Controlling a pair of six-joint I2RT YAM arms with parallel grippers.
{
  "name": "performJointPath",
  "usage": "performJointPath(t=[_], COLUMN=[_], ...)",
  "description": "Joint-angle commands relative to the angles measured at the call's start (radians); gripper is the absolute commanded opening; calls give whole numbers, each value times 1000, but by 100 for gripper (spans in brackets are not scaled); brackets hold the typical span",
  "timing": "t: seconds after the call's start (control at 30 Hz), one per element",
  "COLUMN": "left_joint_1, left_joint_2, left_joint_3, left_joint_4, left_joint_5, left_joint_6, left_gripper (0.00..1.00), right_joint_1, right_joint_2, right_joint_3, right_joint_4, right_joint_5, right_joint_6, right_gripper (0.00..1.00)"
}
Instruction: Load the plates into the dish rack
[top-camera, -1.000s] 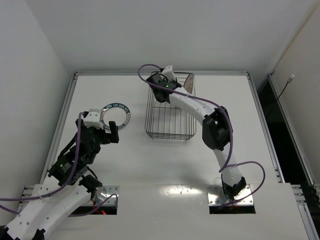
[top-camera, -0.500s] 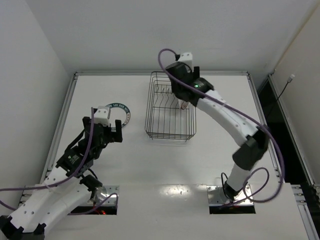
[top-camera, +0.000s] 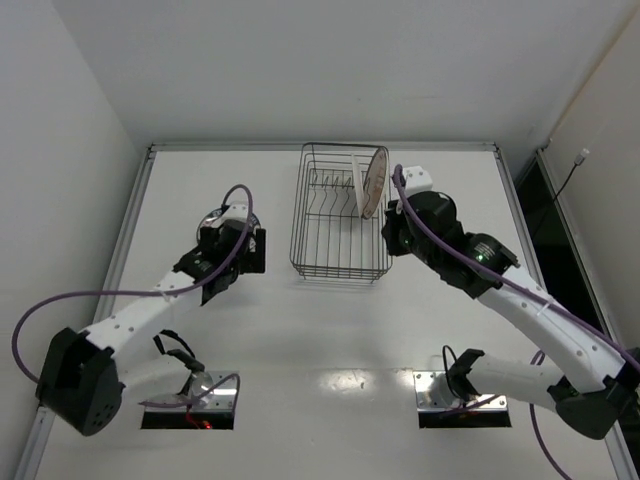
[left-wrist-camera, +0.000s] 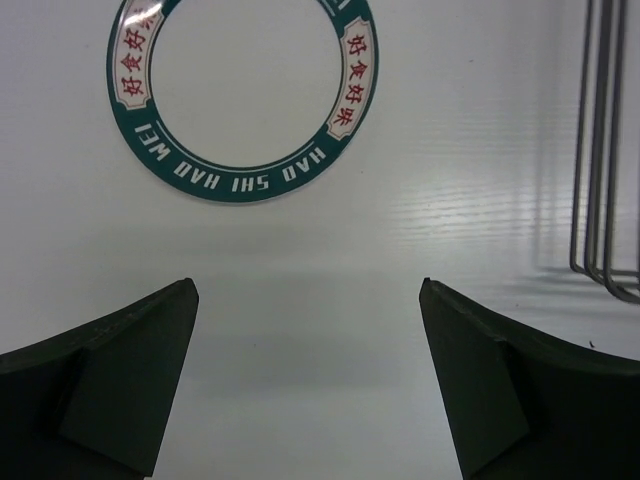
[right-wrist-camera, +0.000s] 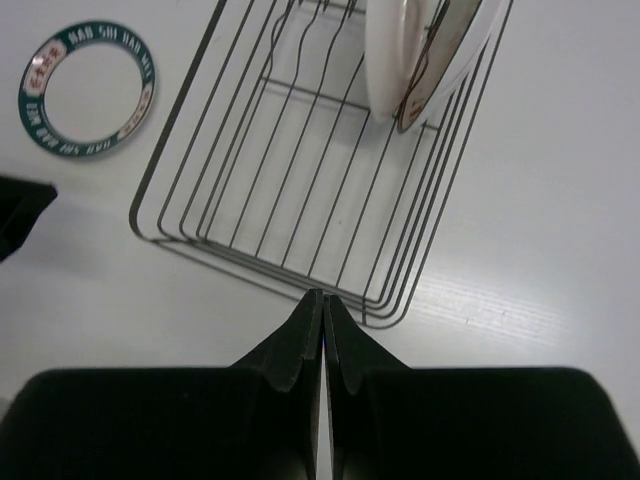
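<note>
The plate (left-wrist-camera: 240, 90) (teal, lettered rim) lies flat, white-centred.

Plate (left-wrist-camera: 240, 92) left of dish rack (top-camera: 335, 248)

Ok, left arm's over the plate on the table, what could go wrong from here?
The teal-rimmed plate lies flat on the table, so the open left gripper may shove it rather than catch its edge. The racked plates lean sideways; a knock to the dish rack could tip them. The shut right gripper hangs by the rack's near corner and may crowd loading.
</note>
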Motion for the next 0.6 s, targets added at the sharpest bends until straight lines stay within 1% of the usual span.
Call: performJointPath(t=[0.0,0.1,0.13,0.23,0.3,0.47,0.57], left_joint_1=[44,55,65,74,84,93,93], left_joint_2=[132,195,241,313,390,516,602], left_joint_3=[67,78,88,111,146,208,278], left_joint_4=[78,137,148,157,157,157,147], left_joint_5=[33,47,47,38,38,-28,-70], left_joint_6=[-60,-60,-60,-60,-60,-49,-4], left_gripper=[91,91,91,91,87,85,83], right_joint_1=[7,7,7,7,7,7,7], right_joint_2=[-78,-127,-141,-150,-159,-178,-187], right_joint_3=[-43,-73,-82,-83,-73,-63,-63], right_joint_4=[-21,-45,-46,-59,-69,-78,-87], right_joint_5=[-96,-106,-106,-132,-147,-167,-188], right_joint_6=[25,25,25,37,37,46,66], right_gripper=[0,0,0,0,2,2,2])
